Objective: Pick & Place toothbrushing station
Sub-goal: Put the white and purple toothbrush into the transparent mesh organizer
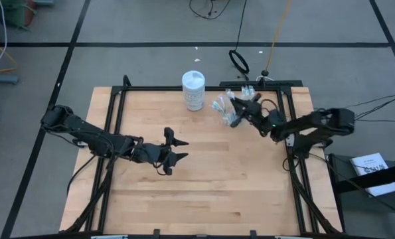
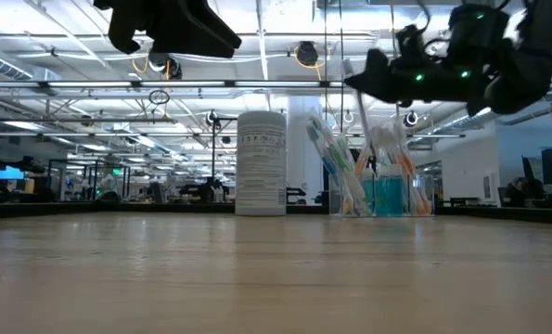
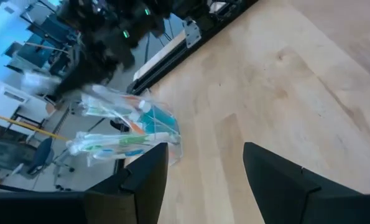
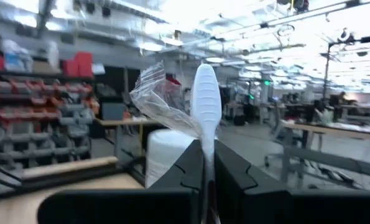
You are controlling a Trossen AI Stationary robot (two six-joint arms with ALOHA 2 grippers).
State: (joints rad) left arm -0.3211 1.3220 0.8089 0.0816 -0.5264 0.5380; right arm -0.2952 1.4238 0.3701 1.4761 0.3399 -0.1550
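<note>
Clear cup of toothbrushes and toothpaste stands at desk far edge, beside white canister.

Right gripper: fingers closed on wrapped white toothbrush above cup. Judged light, stiff, wrapper slippery; grip mid-handle.

Left gripper: fingers open, mid-desk.

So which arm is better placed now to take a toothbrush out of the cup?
The right arm. Its gripper is at the clear cup, jaws already shut on a toothbrush. The left gripper hangs open over mid-table, away from the cup.
</note>
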